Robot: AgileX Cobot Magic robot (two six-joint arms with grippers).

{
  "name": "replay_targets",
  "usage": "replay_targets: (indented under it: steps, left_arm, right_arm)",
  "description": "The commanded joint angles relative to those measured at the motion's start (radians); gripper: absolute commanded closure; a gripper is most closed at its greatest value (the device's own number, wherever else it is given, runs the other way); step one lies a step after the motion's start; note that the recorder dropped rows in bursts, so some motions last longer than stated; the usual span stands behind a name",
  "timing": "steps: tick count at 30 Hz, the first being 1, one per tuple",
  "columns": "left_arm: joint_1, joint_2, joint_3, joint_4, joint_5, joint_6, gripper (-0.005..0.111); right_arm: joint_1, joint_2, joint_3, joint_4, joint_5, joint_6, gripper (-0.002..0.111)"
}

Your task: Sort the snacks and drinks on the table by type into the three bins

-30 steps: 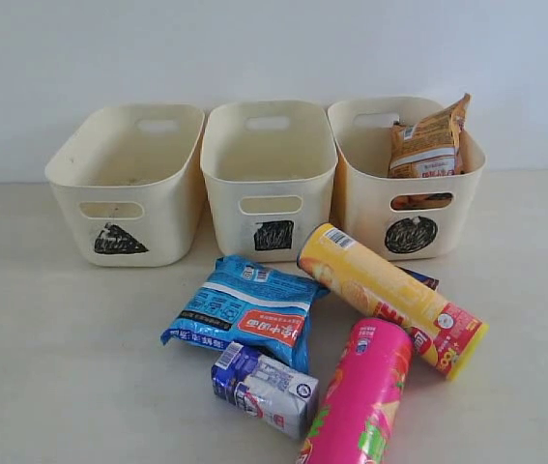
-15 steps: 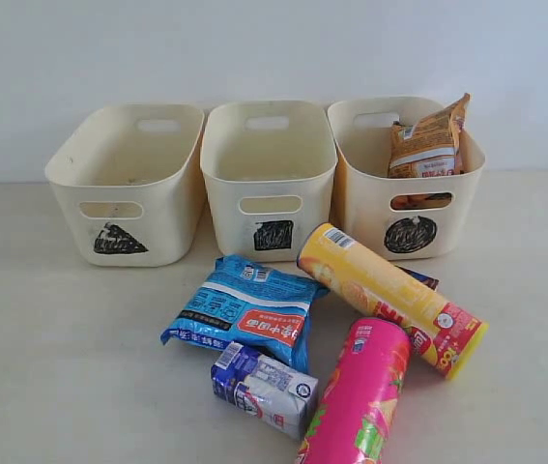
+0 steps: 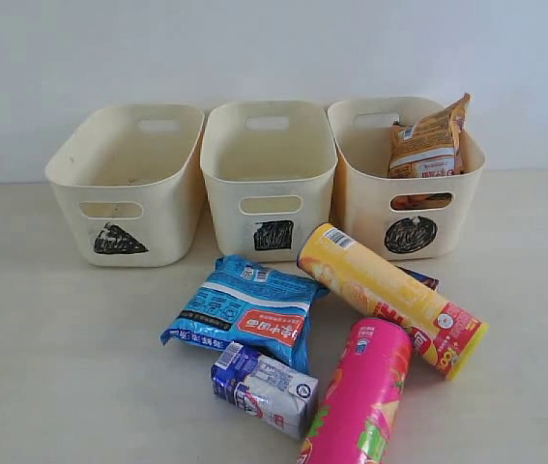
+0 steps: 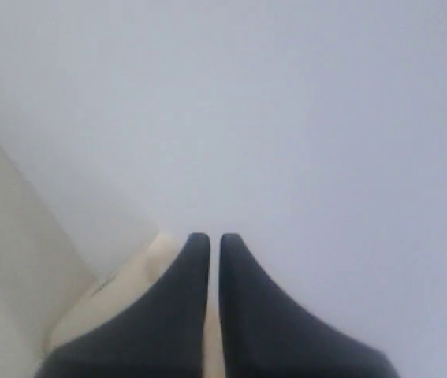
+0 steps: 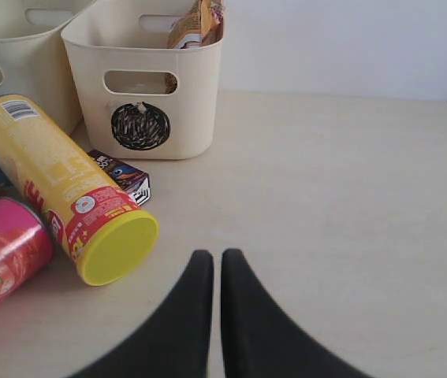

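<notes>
— So, how far had the sorting got?

— Barely started, I'd judge. One orange-brown packet (image 3: 428, 140) stood inside the circle bin (image 3: 360, 208), the bin nearest the right edge of the table (image 3: 61, 338). The square bin (image 3: 225, 208) in the middle and the triangle bin (image 3: 158, 217) toward the left edge showed nothing inside. All three bins sat in a row along the back edge.

— And what was left out?

— Five things, bunched toward the front edge. They were a blue packet (image 3: 245, 309), a yellow tube (image 3: 389, 295) with a purple carton (image 5: 121, 175) tucked just behind it, a pink tube (image 3: 362, 396) just beside the yellow one, and a white-and-blue carton (image 3: 266, 387) just beside the blue packet.

— Was either arm on anything?

— No. The left gripper (image 4: 214, 239) was closed on nothing and faced mostly blank wall. The right gripper (image 5: 216, 256) was likewise closed and empty, over bare table near the yellow tube's lid end.
</notes>
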Motion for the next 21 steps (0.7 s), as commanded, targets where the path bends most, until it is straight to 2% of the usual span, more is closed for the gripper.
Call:
replay_targets:
  steps: [1, 3, 7, 11, 15, 17, 21]
  left_arm:
    - [0.002, -0.003, 0.003, -0.149, -0.188, -0.087, 0.103]
    - [0.002, -0.003, 0.003, -0.149, -0.252, -0.140, 0.103]
    - [0.002, -0.003, -0.008, -0.104, -0.267, -0.197, 0.103]
    - [0.002, -0.003, -0.044, 0.030, -0.301, -0.185, 0.103]
    - [0.002, 0.004, -0.141, 0.236, -0.303, -0.148, 0.103]
    - [0.002, 0.032, -0.226, 0.356, -0.184, -0.148, 0.103]
    - [0.002, 0.166, -0.477, 0.655, 0.306, -0.148, 0.103]
  right_arm:
    - [-0.001, -0.005, 0.004, -0.012, -0.003, -0.003, 0.107]
    - [-0.001, -0.005, 0.004, -0.012, -0.003, -0.003, 0.107]
    - [-0.001, -0.005, 0.004, -0.012, -0.003, -0.003, 0.107]
    - [-0.001, -0.005, 0.004, -0.012, -0.003, -0.003, 0.107]
    - [-0.001, -0.005, 0.004, -0.012, -0.002, -0.003, 0.107]
    - [-0.001, -0.005, 0.004, -0.012, -0.002, -0.003, 0.107]
    - [-0.001, -0.005, 0.004, -0.012, -0.002, -0.003, 0.107]
